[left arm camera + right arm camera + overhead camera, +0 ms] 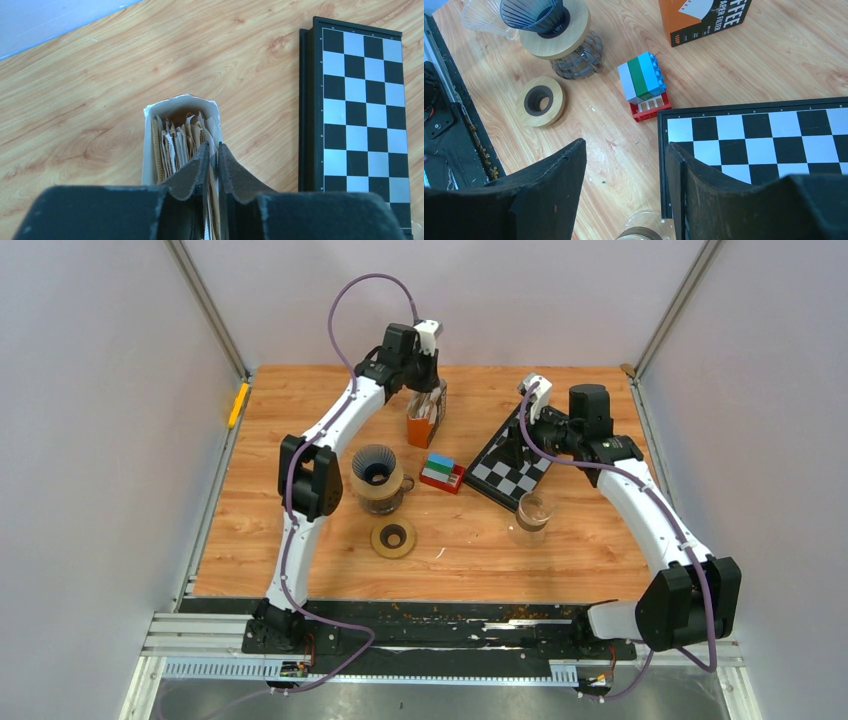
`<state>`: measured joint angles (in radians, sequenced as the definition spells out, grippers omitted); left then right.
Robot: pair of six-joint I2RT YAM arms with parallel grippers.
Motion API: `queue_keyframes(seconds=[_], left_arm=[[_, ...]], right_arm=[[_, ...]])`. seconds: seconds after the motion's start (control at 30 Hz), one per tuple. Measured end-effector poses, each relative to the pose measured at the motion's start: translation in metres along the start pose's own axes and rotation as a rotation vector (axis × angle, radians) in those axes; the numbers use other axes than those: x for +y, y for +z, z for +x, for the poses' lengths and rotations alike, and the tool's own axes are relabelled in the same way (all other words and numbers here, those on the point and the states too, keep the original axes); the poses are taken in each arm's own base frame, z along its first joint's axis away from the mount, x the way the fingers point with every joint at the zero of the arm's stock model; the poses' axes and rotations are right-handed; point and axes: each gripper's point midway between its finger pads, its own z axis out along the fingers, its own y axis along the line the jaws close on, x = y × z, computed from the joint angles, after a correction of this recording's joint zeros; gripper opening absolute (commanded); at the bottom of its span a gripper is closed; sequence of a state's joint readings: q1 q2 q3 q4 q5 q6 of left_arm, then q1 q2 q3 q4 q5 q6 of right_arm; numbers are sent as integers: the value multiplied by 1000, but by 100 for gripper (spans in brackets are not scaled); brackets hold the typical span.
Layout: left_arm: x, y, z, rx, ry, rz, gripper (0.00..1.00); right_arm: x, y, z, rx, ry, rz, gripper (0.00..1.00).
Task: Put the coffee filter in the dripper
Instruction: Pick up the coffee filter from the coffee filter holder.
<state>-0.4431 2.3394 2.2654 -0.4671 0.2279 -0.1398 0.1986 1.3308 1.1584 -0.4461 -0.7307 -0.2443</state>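
Lab test cell: plain grey enclosure walls (pixel 90 440), aluminium mounting rail (pixel 200 632).

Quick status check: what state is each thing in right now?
Filter box: open top, full.
Left gripper: nearly shut, pinching a filter.
Right gripper: open, holding nothing.
Dripper: upright, no filter in it.
Glass: upright, empty.
Chessboard: bare, no pieces.

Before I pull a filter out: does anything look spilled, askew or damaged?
Brown crumbs are strewn along the black rail at the near edge of the table, like a spill. The chessboard lies skewed to the table's edges. The filter box top is torn open, its filters crumpled.
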Motion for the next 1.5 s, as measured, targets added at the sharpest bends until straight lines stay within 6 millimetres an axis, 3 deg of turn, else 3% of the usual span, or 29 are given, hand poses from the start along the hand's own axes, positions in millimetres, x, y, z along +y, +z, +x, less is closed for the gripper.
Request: queue_keyframes(seconds=[0.13,0.53,0.67,0.9,1.03,1.5], left_arm=[[-2,0,0,1,-10,5,0],[-5,-5,-2,5,-23,10,0],[-11,-28,-21,-25,-11,10,0],[-34,-101,-87,-175,34,24,0],[-40,-127,-108,-231,55,22,0],[-19,-120,-91,-182,83,-78,0]], right_arm=[[0,1,1,3,4,-4,59],[-2,1,2,4,10,0,59],[-2,1,2,3,12,0,59],[-2,1,1,2,13,0,60],[-2,1,1,2,13,0,60],[-3,2,2,5,15,0,60]])
